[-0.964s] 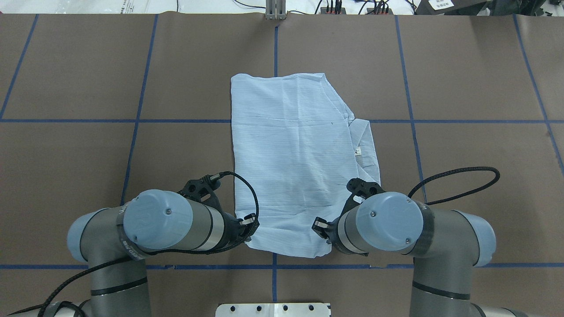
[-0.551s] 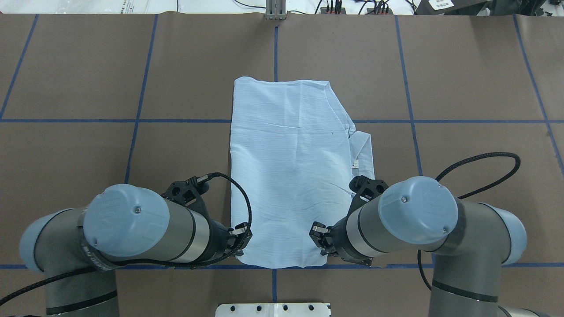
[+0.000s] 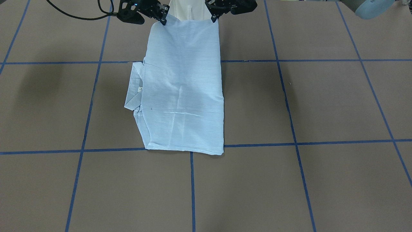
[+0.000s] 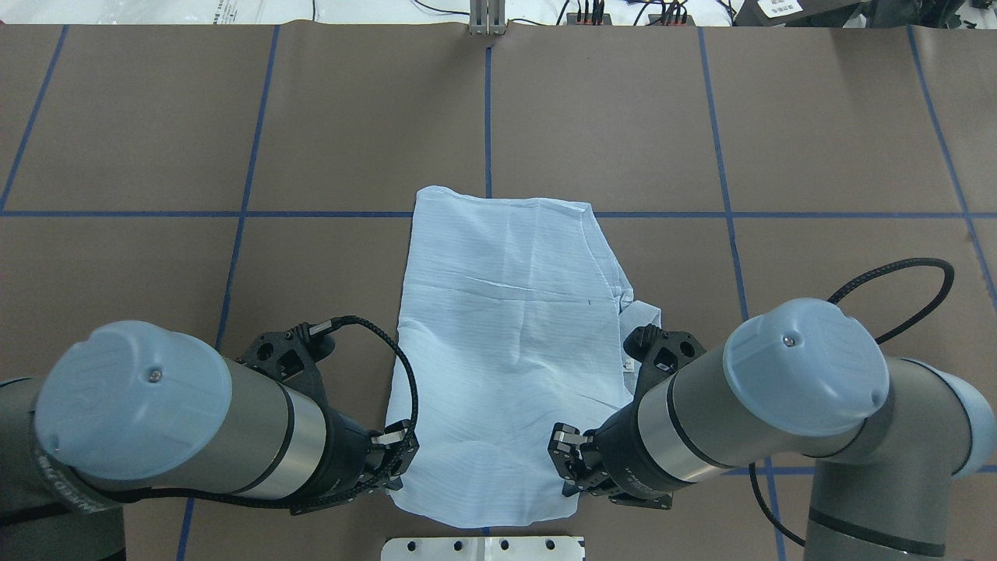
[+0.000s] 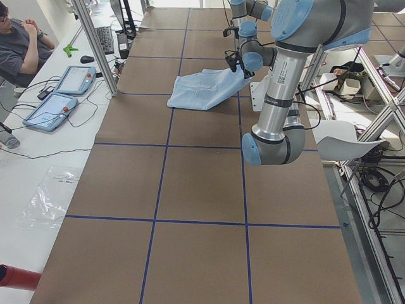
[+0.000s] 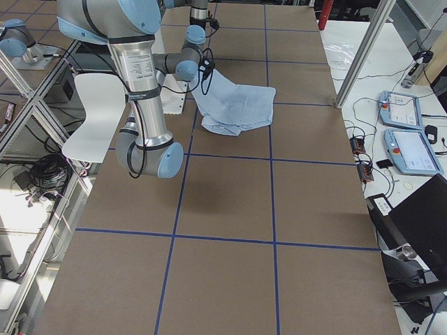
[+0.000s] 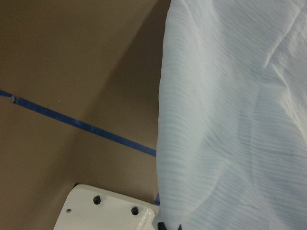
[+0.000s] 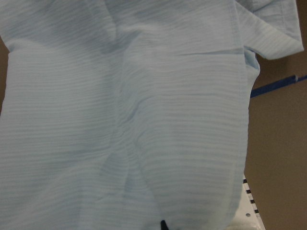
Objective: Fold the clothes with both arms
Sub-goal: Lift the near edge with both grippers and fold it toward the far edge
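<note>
Seemingly one shirt, two arms

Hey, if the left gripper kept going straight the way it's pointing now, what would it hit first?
The shirt, gripped at its near corner by the left gripper. Past the cloth, probably the brown table near the white base plate; depth is unclear.

The table is viewed from overhead, from the opposite side, and from both ends. The shirt is shown close-up by both wrist cameras.
</note>
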